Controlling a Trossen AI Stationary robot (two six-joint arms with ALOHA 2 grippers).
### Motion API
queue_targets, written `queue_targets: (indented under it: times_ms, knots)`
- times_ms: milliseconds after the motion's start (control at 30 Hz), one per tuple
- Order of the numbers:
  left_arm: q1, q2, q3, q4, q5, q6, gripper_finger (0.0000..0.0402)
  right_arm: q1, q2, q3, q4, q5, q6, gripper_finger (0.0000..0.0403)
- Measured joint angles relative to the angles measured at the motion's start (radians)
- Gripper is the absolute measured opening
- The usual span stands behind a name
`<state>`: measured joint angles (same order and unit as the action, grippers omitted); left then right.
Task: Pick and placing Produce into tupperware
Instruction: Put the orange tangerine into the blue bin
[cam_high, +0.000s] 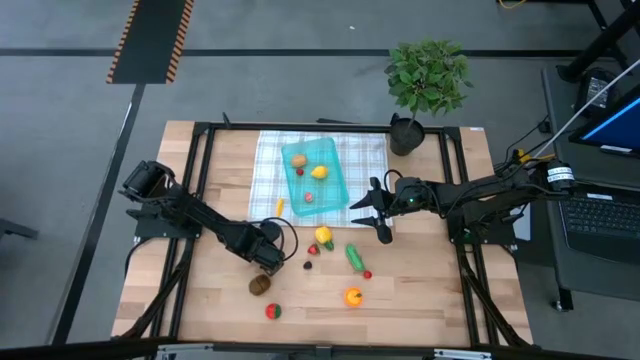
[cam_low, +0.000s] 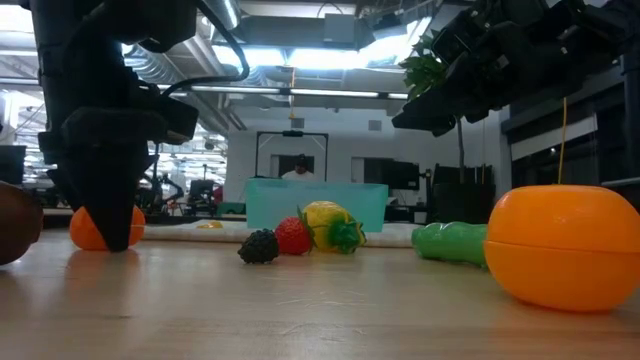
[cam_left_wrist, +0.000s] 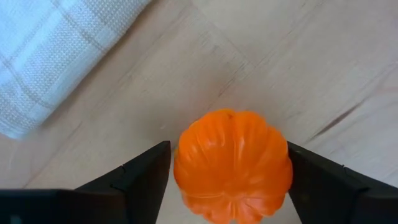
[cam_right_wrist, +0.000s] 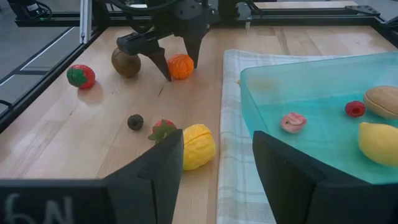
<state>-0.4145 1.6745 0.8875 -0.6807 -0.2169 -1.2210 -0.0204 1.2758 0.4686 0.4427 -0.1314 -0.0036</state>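
left gripper (cam_left_wrist: 227, 180) lower-left, jaws wide, straddling orange (cam_left_wrist: 233, 165), ungripped | right gripper (cam_high: 380, 215) centre, half-open, empty, by tupperware (cam_high: 335, 150)

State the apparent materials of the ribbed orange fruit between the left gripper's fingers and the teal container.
Ribbed orange fruit: likely moulded plastic, smooth with a soft sheen and uniform colour. Shallow teal container: translucent plastic, probably; the cloth's checks show faintly through its glossy wall.
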Motion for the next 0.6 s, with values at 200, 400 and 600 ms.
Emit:
queue_targets:
  times_ms: [200,400,600]
  knots:
    - [0.000,0.000,0.001,0.000,0.017,-0.001,0.0238,0.000,0.000,0.000,0.000,0.000,0.000,0.0195]
    - [0.000,-0.001,0.002,-0.018,0.025,0.003,0.0238,0.000,0.000,0.000,0.000,0.000,0.000,0.0195]
    - [0.009,-0.002,0.002,-0.021,0.042,0.052,0.0240,0.000,0.000,0.000,0.000,0.000,0.000,0.0195]
